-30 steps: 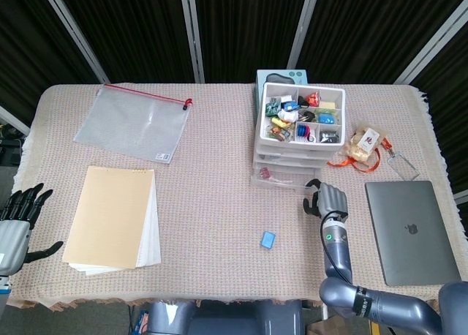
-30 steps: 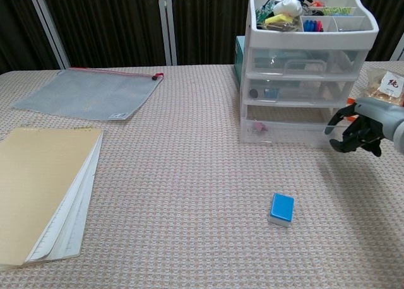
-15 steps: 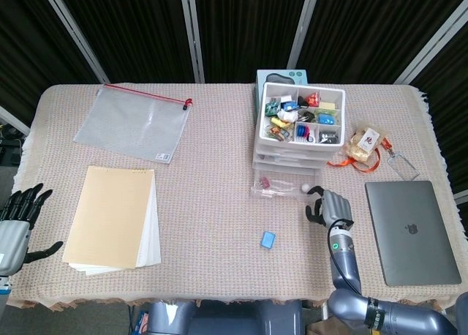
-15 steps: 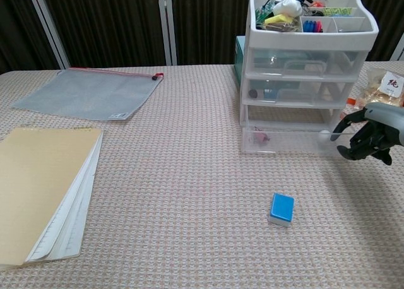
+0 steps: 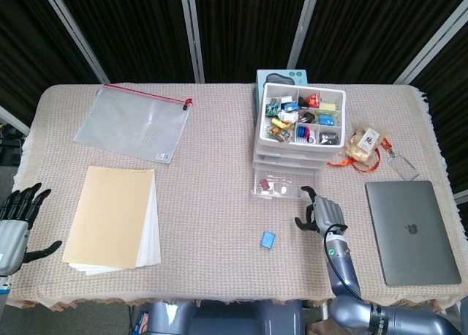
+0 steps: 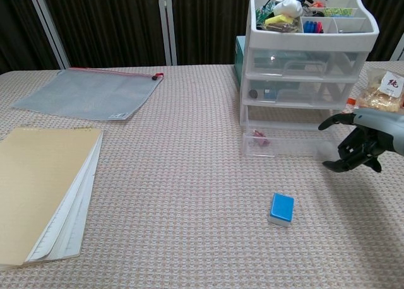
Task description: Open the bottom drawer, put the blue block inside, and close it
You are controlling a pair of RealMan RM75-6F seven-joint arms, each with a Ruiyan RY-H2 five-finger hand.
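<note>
The white three-drawer unit (image 5: 296,153) (image 6: 308,81) stands at the back right, with a tray of small items on top. Its clear bottom drawer (image 5: 280,184) (image 6: 283,145) is pulled out toward me and holds a small pink item. The blue block (image 5: 268,239) (image 6: 281,208) lies on the cloth in front of the drawer. My right hand (image 5: 319,216) (image 6: 353,147) hovers just off the drawer's front right corner, fingers curved and apart, holding nothing. My left hand (image 5: 16,221) is held up at the table's near left edge with fingers spread, seen only in the head view.
A closed laptop (image 5: 412,231) lies right of my right hand, with a snack bag (image 5: 365,143) (image 6: 386,90) behind it. A tan notepad (image 5: 113,218) (image 6: 41,191) and a zip pouch (image 5: 131,123) (image 6: 85,93) occupy the left side. A teal box (image 5: 280,77) sits behind the drawers.
The bottom drawer slid out toward me, drawn by my right hand. That hand has since come off the drawer front and sits slightly nearer. The left hand stayed put.
</note>
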